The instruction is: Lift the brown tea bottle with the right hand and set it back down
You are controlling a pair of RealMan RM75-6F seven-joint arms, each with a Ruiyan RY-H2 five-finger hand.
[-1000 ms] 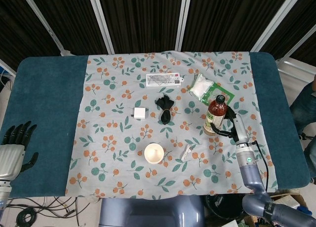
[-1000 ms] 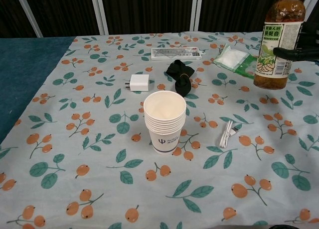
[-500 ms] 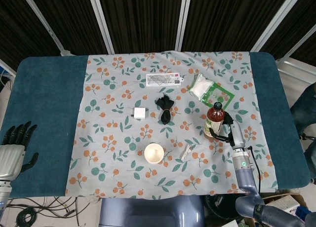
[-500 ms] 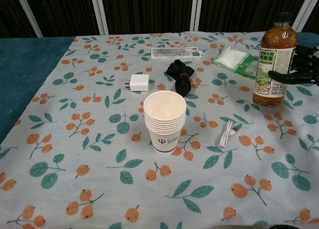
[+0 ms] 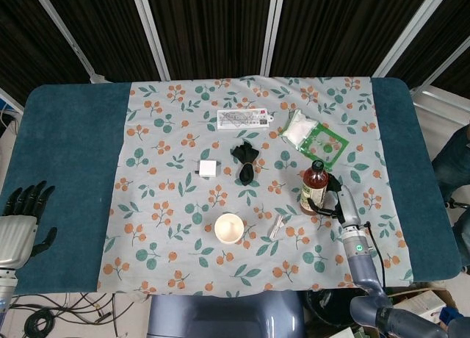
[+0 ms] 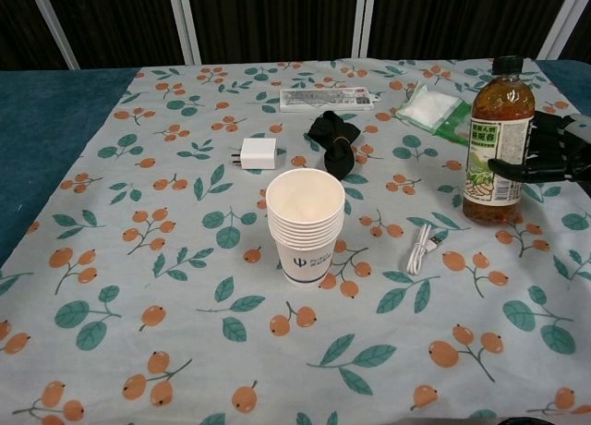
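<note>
Bottle descent is the change over the last second: the brown tea bottle, earlier raised high enough that its cap left the top of the chest view, now shows whole in that view, upright, its base at or just above the floral cloth. Contact with the cloth cannot be confirmed from either view.

Right hand wraps the bottle at label height, thumb across the front of the label and fingers curled behind it; grip looks closed on the bottle, not released. It has come almost straight down, and the bottle has travelled with it.

Relative to this hand: white cable lies near, to its left and slightly closer to the robot; stack of paper cups well apart, further left; green-and-white packet beyond the hand, away from the robot.

Left hand hovers above the blue table cover at the left side, fingers spread, holding nothing, unchanged.

Judgement: lift done, set-down nearly done. Remaining: confirm the base is seated, then open the fingers without tipping the bottle.
</note>
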